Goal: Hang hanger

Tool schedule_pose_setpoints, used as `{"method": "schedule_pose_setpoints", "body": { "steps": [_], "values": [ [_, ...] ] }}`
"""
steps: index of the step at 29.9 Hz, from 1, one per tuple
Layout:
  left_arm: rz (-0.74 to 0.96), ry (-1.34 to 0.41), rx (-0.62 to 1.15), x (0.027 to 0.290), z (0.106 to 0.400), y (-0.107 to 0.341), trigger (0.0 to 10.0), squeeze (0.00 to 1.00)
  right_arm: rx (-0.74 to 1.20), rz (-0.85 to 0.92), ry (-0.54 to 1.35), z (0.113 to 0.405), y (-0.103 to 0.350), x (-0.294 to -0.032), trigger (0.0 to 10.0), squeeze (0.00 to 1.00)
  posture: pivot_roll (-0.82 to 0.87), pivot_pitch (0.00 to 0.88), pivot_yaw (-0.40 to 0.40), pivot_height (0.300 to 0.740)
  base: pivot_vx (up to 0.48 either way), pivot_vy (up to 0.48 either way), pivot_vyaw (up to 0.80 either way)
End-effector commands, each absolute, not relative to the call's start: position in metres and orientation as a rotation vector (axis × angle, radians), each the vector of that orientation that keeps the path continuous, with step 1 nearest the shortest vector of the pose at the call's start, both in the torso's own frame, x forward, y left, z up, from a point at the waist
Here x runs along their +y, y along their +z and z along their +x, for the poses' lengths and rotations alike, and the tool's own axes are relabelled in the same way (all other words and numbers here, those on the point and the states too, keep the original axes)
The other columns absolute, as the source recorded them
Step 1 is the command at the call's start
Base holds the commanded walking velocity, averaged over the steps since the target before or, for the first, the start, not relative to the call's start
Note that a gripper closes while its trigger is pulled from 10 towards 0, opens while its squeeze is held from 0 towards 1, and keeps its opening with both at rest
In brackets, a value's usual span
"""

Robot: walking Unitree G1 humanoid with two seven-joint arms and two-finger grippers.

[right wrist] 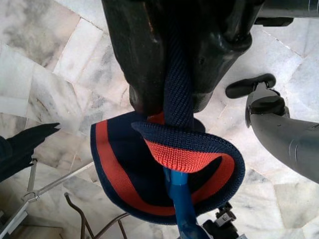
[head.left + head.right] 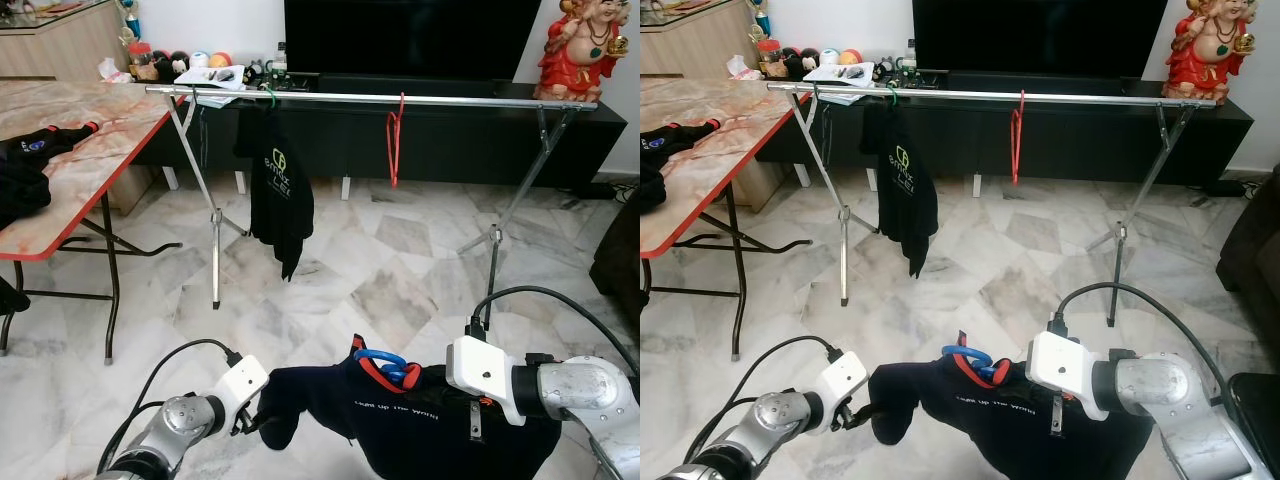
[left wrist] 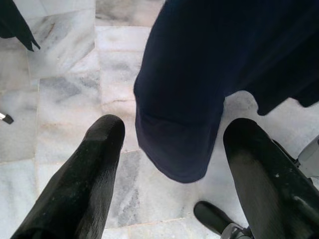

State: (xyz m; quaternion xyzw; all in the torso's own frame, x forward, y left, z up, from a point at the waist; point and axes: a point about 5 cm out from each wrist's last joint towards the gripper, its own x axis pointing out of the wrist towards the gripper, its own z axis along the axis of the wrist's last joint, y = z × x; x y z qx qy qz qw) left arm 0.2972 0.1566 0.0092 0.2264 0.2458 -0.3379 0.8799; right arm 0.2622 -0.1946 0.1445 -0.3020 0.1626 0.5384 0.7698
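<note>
Navy shirt [image 2: 420, 420] on a blue hanger [image 2: 385, 366] held low in front of the robot, at 6 o'clock in the head views. Hook of the hanger pokes up through the red-and-navy collar [image 1: 164, 169].

Right gripper [image 1: 172, 107]: fingers pressed together, pinching the shirt's shoulder just beside the collar. In the head views its white wrist block sits at 4 o'clock, touching the shirt's shoulder.

Left gripper [image 3: 172, 149]: fingers [image 3: 99, 149] spread, with the shirt's sleeve end [image 3: 174, 144] hanging between them; contact with either finger cannot be told. In the head views this gripper is at 7 o'clock, right at the sleeve.

Clothes rack [image 2: 450, 100]: silver rail running across the room at 12 o'clock, on crossed legs, well apart from the held shirt. On the rail: a black shirt [image 2: 278, 185] with green print on a green hanger, toward 11 o'clock; an empty red hanger [image 2: 395, 145] near the rail's middle.

Behind the rack: a dark television [image 2: 410, 35] on a low black cabinet, a red-and-gold figurine [image 2: 578, 50] at 1 o'clock.

Folding table [image 2: 70, 170] with red edge at 9 o'clock, dark clothing [image 2: 30, 165] lying on it.

Marble tile floor [image 2: 390, 280].
</note>
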Motion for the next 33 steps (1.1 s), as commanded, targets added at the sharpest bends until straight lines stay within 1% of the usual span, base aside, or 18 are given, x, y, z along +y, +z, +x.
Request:
{"method": "schedule_pose_setpoints", "body": {
  "steps": [1,5,6,7,8,9,10,13,23,33],
  "values": [
    [0.472,-0.693,0.528,0.158,0.299,0.010,10.0,0.00,0.284,-0.680,1.168,0.264,0.162,-0.193,10.0,0.00,-0.06,0.023,0.013,0.740,0.000,0.000,0.00],
    [0.477,-0.683,0.530,0.156,0.301,0.011,10.0,0.00,0.277,-0.680,1.169,0.264,0.164,-0.192,10.0,0.00,-0.06,0.021,0.012,0.740,0.000,0.000,0.00],
    [0.471,-0.675,0.529,0.155,0.303,0.012,7.0,0.00,0.274,-0.683,1.165,0.265,0.165,-0.193,10.0,0.00,-0.07,0.015,0.012,0.740,0.000,0.000,0.00],
    [0.469,-0.672,0.529,0.154,0.303,0.012,7.0,0.00,0.274,-0.684,1.163,0.266,0.165,-0.194,10.0,0.00,-0.07,0.015,0.012,0.740,0.000,0.000,0.00],
    [0.467,-0.673,0.529,0.154,0.303,0.012,1.1,0.00,0.273,-0.686,1.162,0.266,0.166,-0.194,10.0,0.00,-0.07,0.011,0.012,0.740,0.000,0.000,0.00],
    [0.467,-0.673,0.529,0.154,0.303,0.012,1.1,0.00,0.273,-0.686,1.162,0.266,0.166,-0.194,10.0,0.00,-0.07,0.011,0.012,0.740,0.000,0.000,0.00],
    [0.456,-0.682,0.530,0.151,0.303,0.011,0.0,0.00,0.268,-0.687,1.159,0.267,0.167,-0.194,10.0,0.00,-0.08,0.008,0.012,0.740,0.000,0.000,0.00],
    [0.452,-0.699,0.532,0.145,0.302,0.010,0.0,0.00,0.261,-0.694,1.146,0.268,0.170,-0.195,10.0,0.00,-0.08,0.008,0.012,0.740,0.000,0.000,0.00],
    [0.439,-0.689,0.525,0.139,0.306,0.013,0.0,0.00,0.248,-0.693,1.140,0.270,0.171,-0.192,10.0,0.00,-0.08,0.020,0.010,0.740,0.000,0.000,0.00],
    [0.434,-0.660,0.513,0.140,0.308,0.014,0.0,0.00,0.240,-0.693,1.142,0.270,0.172,-0.190,10.0,0.00,-0.08,0.029,0.012,0.740,0.000,0.000,0.00]
  ]
}}
